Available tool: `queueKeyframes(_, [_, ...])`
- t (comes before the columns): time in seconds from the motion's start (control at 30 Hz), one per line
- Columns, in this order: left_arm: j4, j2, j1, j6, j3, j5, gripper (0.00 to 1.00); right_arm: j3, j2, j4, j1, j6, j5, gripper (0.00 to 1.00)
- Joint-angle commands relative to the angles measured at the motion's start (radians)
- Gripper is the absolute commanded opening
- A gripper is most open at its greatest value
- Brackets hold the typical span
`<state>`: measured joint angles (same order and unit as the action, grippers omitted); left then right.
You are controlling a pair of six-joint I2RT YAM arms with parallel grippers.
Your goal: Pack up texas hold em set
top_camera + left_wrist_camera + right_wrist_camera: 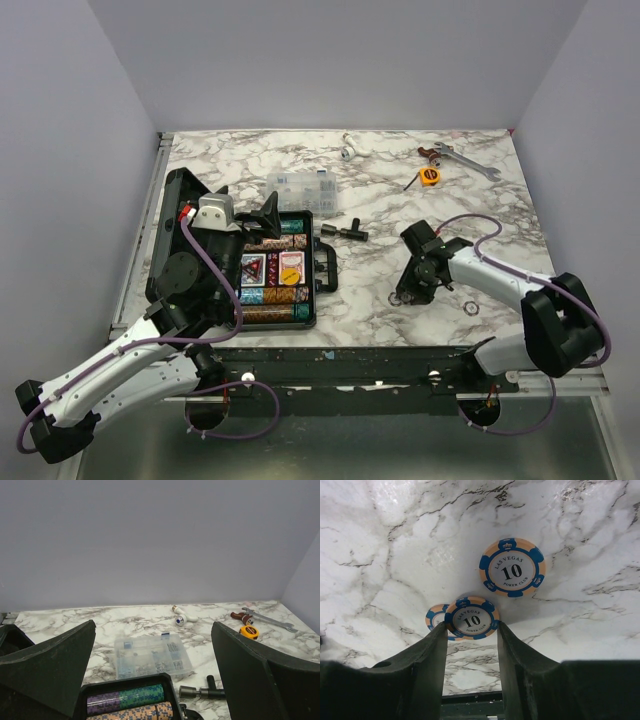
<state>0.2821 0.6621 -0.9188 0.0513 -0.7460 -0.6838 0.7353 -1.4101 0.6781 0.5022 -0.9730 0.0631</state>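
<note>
The black case point(324, 268) lies open at the left, its lid point(172, 240) tilted back. It holds rows of poker chips point(272, 314), card decks point(255, 268) and a round button point(291, 265). My left gripper point(250, 215) hovers over the case's far end, jaws wide open and empty point(155, 680); chip rows point(127, 697) show below it. My right gripper point(413, 283) points down at the table right of the case. It is shut on an orange-and-blue "10" chip point(471, 618). A second chip point(434, 619) lies partly behind it and a third point(512, 567) lies beyond.
A clear compartment box point(300, 188) sits behind the case, also in the left wrist view point(150, 655). A black T-shaped tool point(342, 231), yellow tape measure point(429, 177), wrench point(465, 160) and white fitting point(348, 148) lie toward the back. A poker chip point(467, 305) lies near my right arm.
</note>
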Motion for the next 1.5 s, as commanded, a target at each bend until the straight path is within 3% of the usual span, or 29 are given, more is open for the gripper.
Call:
queueKeyframes(0.0, [-0.013, -0.011, -0.007, -0.014, -0.022, 0.022, 0.98, 0.008, 0.065, 0.015, 0.0, -0.01, 0.04, 0.34])
queueKeyframes(0.43, [-0.032, 0.004, -0.008, -0.032, -0.031, 0.031, 0.98, 0.044, -0.005, -0.027, 0.106, -0.012, 0.005, 0.36])
queueKeyframes(1.0, [-0.034, 0.001, -0.008, -0.031, -0.033, 0.03, 0.98, 0.06, -0.03, -0.014, 0.108, -0.013, 0.049, 0.39])
queueKeyframes(1.2, [-0.034, -0.002, -0.008, -0.031, -0.033, 0.031, 0.98, 0.056, -0.036, -0.017, 0.108, -0.011, 0.04, 0.49])
queueKeyframes(1.47, [-0.034, 0.001, -0.009, -0.031, -0.033, 0.031, 0.98, 0.058, 0.01, 0.002, 0.107, -0.005, 0.058, 0.73])
